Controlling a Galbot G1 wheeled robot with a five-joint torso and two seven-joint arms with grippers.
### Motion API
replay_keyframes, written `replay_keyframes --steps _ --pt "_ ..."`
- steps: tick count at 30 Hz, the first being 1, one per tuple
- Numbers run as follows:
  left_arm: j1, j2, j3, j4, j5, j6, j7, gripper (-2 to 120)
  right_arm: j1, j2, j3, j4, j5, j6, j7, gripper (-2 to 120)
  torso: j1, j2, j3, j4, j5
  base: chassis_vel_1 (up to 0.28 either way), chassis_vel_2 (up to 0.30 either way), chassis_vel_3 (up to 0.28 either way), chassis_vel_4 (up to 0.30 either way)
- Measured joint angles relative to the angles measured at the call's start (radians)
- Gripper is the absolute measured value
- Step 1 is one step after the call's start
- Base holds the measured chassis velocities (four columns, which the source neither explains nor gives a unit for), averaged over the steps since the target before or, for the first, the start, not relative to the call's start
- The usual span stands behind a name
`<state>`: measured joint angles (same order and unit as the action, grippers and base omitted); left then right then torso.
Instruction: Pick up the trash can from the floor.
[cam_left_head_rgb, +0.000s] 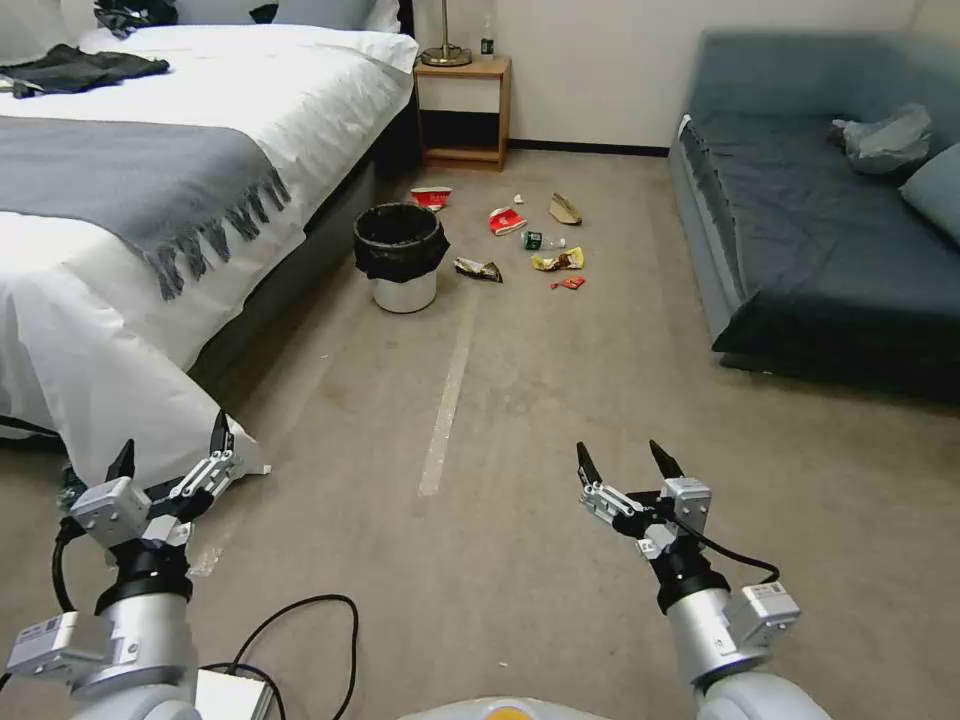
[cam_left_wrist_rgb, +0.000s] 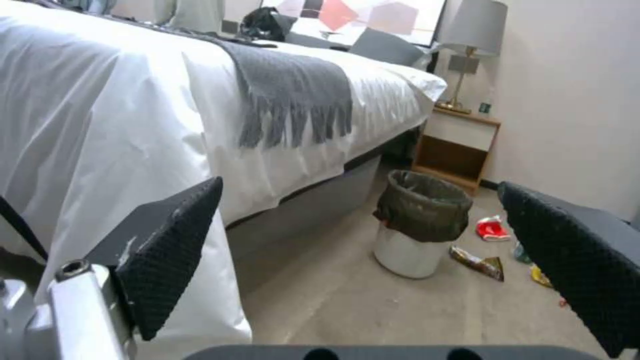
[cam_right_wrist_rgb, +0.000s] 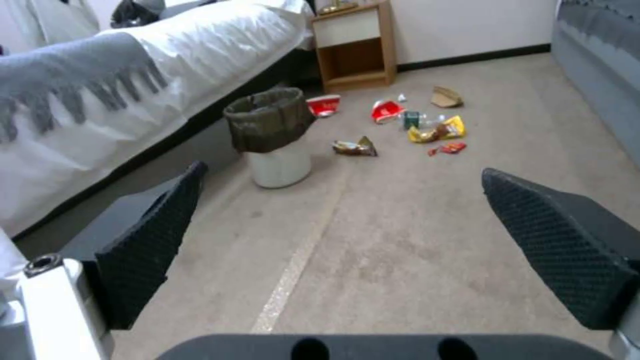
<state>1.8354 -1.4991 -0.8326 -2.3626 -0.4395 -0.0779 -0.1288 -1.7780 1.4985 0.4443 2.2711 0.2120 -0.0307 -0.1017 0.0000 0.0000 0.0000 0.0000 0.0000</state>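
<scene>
Head view — left tool (cam_left_head_rgb: 172, 446) spread, empty | right tool (cam_left_head_rgb: 622, 457) spread, empty | trash can (cam_left_head_rgb: 401, 256) upright, well apart

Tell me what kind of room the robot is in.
Most likely a hotel bedroom: a made bed with a grey throw, a nightstand holding a lamp, and a dark sofa. A trash can stands on the carpeted floor.

You have one trash can (cam_left_head_rgb: 400, 258), eight litter pieces (cam_left_head_rgb: 540, 240) mid-frame, one bed (cam_left_head_rgb: 150, 200), one sofa (cam_left_head_rgb: 820, 230), two grippers.
</scene>
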Motion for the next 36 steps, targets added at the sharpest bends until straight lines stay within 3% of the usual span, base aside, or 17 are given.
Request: replay_keyframes --steps 36 --pt "0.005 -0.005 0.011 0.019 0.003 -0.008 0.01 100 0.022 0.001 0.014 -0.047 -0.023 0.061 -0.039 100 0.0 0.0 0.0 0.0 0.0 -0.006 0.005 0.005 -0.004"
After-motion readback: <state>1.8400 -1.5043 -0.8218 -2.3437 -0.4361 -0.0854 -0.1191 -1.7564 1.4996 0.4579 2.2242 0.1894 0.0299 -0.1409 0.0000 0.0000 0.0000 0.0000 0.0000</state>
